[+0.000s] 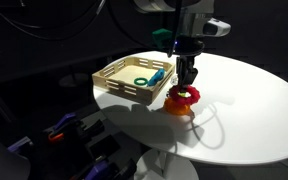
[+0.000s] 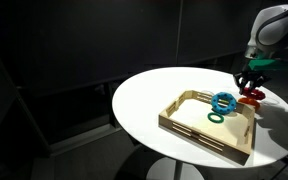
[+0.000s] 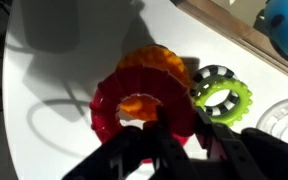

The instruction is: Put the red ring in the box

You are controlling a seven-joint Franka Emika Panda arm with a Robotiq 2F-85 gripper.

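The red ring [image 3: 119,115] lies over an orange ring [image 3: 156,66] on the white table, just outside the box. Both exterior views show it under the gripper, in one [image 1: 185,95] and in the other [image 2: 250,97]. My gripper [image 3: 184,128] comes straight down on it, with one finger in the ring's hole and the other outside its rim, closed on the red band. The box [image 1: 121,85] is a shallow tan wooden tray beside the gripper; its edge also shows in the wrist view [image 3: 234,32] and it is seen in an exterior view [image 2: 194,128].
A green ring [image 1: 141,80] and a blue ring [image 2: 224,100] lie in the tray. A green notched ring [image 3: 222,95] and a small clear plastic ring [image 3: 286,115] sit on the table next to the red ring. The round white table [image 1: 254,110] has an edge close by.
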